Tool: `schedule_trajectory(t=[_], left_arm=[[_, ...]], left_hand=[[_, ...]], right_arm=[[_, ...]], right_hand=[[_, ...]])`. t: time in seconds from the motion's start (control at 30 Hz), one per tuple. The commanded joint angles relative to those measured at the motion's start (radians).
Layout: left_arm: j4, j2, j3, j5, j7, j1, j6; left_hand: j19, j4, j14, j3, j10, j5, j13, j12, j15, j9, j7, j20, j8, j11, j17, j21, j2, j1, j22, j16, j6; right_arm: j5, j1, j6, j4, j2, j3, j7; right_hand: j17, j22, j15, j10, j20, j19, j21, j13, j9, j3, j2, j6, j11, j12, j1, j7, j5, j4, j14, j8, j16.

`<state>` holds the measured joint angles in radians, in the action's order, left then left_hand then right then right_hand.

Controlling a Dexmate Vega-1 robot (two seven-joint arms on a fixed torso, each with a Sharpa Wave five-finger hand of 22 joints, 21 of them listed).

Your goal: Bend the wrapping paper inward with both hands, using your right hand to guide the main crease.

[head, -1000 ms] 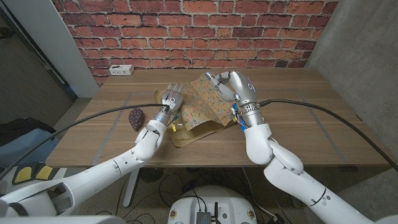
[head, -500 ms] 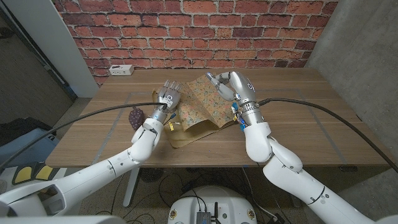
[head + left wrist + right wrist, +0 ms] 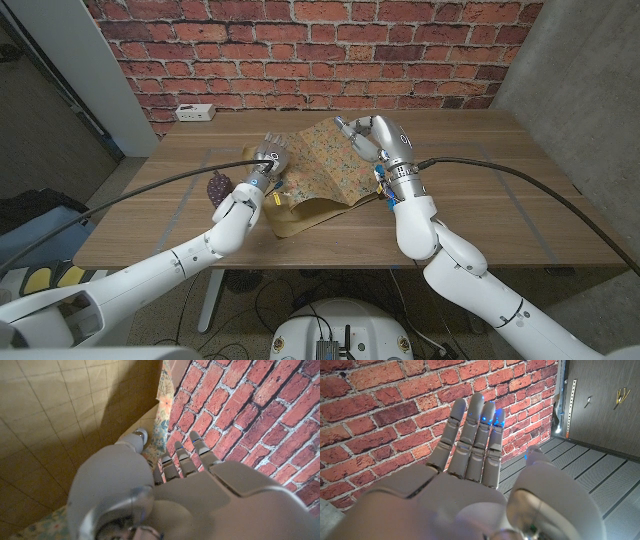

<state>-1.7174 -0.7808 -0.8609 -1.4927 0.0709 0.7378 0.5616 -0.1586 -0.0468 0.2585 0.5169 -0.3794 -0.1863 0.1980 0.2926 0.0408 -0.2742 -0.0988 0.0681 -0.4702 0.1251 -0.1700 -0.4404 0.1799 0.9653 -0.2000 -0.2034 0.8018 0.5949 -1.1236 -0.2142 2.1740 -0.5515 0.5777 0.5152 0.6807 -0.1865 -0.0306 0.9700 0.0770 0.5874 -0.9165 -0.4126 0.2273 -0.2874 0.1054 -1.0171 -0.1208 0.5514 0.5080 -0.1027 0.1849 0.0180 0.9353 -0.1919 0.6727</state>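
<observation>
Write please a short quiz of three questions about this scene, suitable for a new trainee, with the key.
1. True or false: the wrapping paper has a floral print.
2. What dark thing lies on the wooden table beside the left arm? A) pine cone B) mug C) scissors
3. Fill in: the wall behind the table is made of ____.

Key: 1 true; 2 A, the pine cone; 3 brick, the brick wall.

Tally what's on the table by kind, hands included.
Robot hands: 2, left hand and right hand
Wrapping paper: 1 sheet
Pine cone: 1
White box: 1
Total: 5
</observation>
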Motion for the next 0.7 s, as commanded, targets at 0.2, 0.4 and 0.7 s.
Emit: schedule_trajectory(t=[0.2, 0.4, 0.7], left_arm=[[0.004, 0.03, 0.001, -0.027, 0.336, -0.06, -0.106], [-0.015, 0.037, 0.04, 0.124, 0.514, -0.097, -0.171], [-0.007, 0.03, 0.101, 0.426, 0.662, -0.168, -0.244]], left_hand=[[-0.019, -0.01, 0.032, 0.016, -0.041, -0.008, 0.004, 0.009, 0.107, 0.0, -0.001, -0.001, -0.011, -0.001, -0.002, -0.012, -0.008, -0.002, 0.001, 0.0, 0.014], [-0.013, -0.063, -0.006, -0.004, 0.004, 0.009, 0.004, -0.027, 0.088, 0.01, -0.019, -0.004, 0.028, 0.003, -0.004, -0.012, -0.02, 0.026, 0.003, 0.016, -0.06], [0.058, -0.071, -0.132, -0.157, 0.145, 0.005, 0.003, -0.091, 0.014, 0.06, -0.035, 0.018, 0.198, -0.022, -0.004, 0.03, -0.109, -0.102, 0.009, 0.027, -0.3]], right_arm=[[-0.058, 0.023, -0.112, 0.011, 0.012, -0.006, -0.072], [-0.088, 0.032, -0.103, -0.019, 0.023, -0.008, -0.036], [-0.102, 0.045, -0.072, -0.051, 0.026, -0.002, 0.017]], right_hand=[[-0.023, 0.0, 0.013, -0.111, 0.011, -0.028, 0.018, 0.024, -0.005, -0.005, -0.008, 0.106, 0.002, -0.064, -0.034, 0.018, -0.002, 0.008, -0.074, 0.016, -0.047], [-0.043, 0.001, 0.025, -0.186, 0.017, -0.044, 0.029, 0.042, -0.009, -0.006, -0.012, 0.185, 0.003, -0.11, -0.051, 0.034, -0.002, 0.013, -0.106, 0.018, -0.074], [-0.05, 0.001, 0.029, -0.197, 0.019, -0.04, 0.03, 0.05, -0.01, -0.007, -0.011, 0.213, 0.002, -0.123, -0.063, 0.033, -0.002, 0.013, -0.102, 0.014, -0.078]])
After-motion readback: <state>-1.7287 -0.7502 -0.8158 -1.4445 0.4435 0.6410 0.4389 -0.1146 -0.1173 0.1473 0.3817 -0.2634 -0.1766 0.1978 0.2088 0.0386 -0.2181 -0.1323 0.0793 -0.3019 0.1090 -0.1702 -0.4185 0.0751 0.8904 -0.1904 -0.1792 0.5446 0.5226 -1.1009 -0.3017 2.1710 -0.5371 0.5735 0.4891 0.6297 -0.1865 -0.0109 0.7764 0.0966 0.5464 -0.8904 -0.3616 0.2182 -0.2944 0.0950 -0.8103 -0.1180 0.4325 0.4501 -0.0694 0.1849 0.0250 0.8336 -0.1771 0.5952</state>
